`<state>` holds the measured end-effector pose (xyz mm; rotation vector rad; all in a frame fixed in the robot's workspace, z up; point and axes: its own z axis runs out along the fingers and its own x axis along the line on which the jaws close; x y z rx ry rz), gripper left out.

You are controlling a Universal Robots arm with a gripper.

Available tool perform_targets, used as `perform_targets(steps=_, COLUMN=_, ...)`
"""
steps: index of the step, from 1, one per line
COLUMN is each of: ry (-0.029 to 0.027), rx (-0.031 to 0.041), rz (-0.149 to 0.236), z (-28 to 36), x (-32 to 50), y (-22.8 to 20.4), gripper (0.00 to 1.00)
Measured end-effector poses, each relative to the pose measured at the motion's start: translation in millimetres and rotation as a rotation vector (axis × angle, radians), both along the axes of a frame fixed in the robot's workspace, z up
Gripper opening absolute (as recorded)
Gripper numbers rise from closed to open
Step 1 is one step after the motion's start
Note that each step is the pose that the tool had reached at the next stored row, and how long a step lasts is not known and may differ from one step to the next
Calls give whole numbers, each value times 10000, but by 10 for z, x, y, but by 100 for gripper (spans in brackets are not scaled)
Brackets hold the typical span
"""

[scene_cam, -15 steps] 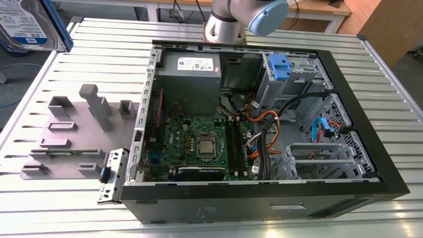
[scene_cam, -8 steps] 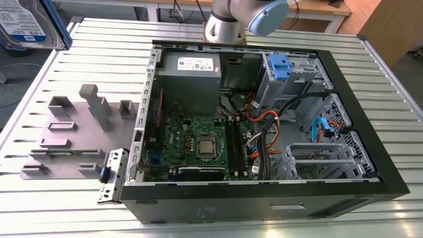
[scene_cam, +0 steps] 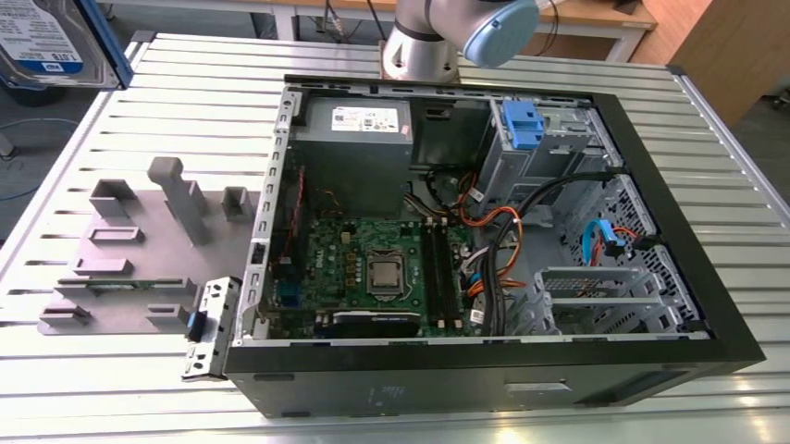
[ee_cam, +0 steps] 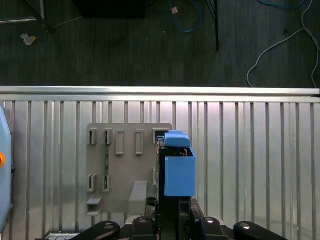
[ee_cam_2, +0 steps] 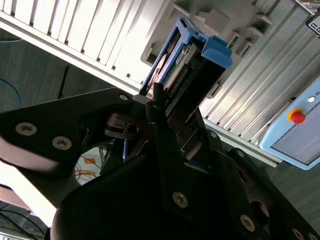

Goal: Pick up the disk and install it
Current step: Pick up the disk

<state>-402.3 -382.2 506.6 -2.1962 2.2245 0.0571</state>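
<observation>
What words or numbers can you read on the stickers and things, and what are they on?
Only WD and 1TB, on the disk's label, can be read for sure.
Label on the disk: other print too small to read.
White sticker on the power-supply box: too small.
Small label on the computer case front panel: blurred.
Markings on the motherboard: too tiny.

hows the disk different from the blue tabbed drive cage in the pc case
The disk is outside the computer case, clamped in the gripper; the drive cage sits inside the case, toward the exterior view's right. The disk is a flat slab with a white-and-blue label; the drive cage is a taller box of bare metal. Both carry a blue plastic tab.
</observation>
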Motion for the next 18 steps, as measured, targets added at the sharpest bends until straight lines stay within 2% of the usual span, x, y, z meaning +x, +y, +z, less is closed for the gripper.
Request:
perform_targets(steps=8, ry=0, rx=0, rz=0, z=42, x=0, y=0, gripper=35)
perform_targets(steps=18, ry=1, rx=0, rz=0, z=44, x=40, y=0, gripper=35)
